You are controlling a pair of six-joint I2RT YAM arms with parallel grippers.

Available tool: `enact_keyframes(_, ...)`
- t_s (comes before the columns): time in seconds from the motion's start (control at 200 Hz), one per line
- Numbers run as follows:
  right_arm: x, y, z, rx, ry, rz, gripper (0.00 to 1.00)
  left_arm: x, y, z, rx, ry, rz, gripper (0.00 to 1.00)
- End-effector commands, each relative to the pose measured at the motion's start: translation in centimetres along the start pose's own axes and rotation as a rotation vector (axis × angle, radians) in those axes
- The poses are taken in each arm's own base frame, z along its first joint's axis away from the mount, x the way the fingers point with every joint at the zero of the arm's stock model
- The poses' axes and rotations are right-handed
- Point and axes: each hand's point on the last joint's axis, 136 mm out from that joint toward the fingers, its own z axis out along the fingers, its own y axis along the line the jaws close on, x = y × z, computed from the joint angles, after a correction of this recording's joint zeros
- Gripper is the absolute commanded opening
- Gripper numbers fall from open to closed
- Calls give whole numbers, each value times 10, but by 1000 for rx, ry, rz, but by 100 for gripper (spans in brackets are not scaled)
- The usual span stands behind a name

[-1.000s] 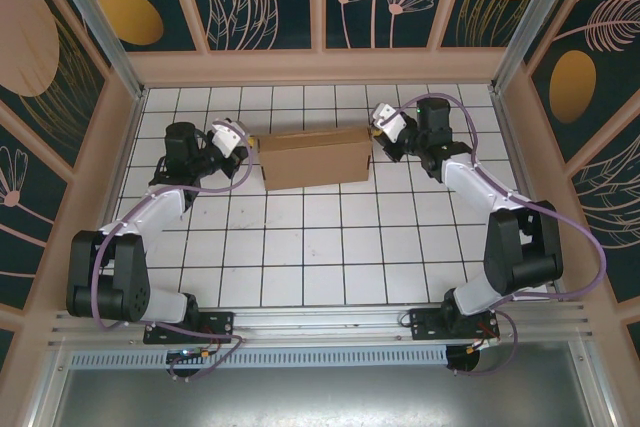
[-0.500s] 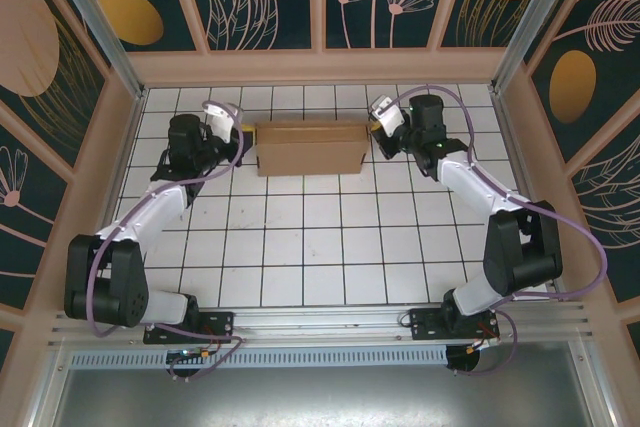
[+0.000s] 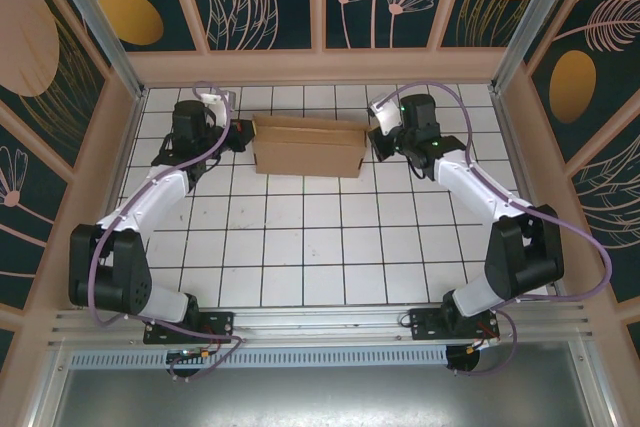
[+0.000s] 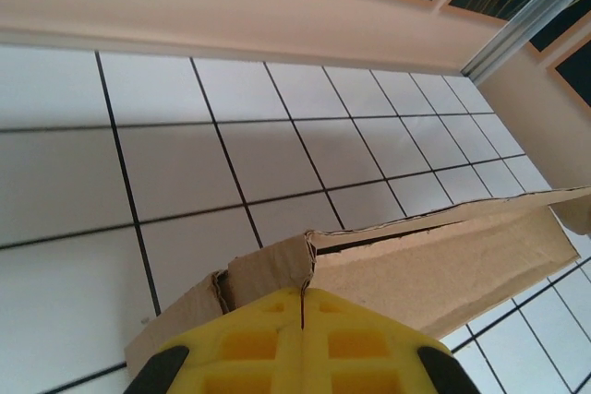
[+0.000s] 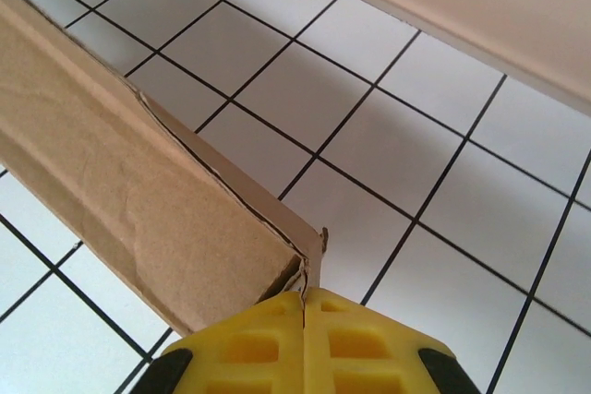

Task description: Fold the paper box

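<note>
The paper box [image 3: 308, 145] is at the far side of the worktop [image 3: 300, 247], with our left gripper [image 3: 240, 134] and right gripper [image 3: 377, 137] each clenched on one end. We should move both ends together and level, so the thin card neither twists nor tears.

A white tiled floor [image 3: 300, 237] with dark grid lines lies in the middle. A beige wall [image 3: 320, 67] borders it at twelve o'clock, with dark teal panels [image 3: 290, 17] bearing orange ovals and pale flowers above. An aluminium rail [image 3: 320, 322] runs at six o'clock.
</note>
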Motion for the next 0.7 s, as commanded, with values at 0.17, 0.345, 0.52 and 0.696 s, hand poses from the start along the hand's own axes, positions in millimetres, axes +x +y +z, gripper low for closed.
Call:
enact_keyframes(0.17, -19, 8, -14, 10, -34, 96, 0, 18, -2, 0, -5, 51, -33, 0)
enact_keyframes(0.345, -19, 6, -14, 15, -13, 173, 0, 27, 0, 0, 3, 46, -51, 0)
enact_keyframes(0.52, -20, 6, -12, 0, 13, 243, 0, 34, 4, -2, -7, 47, -37, 0)
enact_keyframes(0.696, -20, 5, -10, -30, 48, 337, 0, 33, 3, -3, -7, 35, -36, 0)
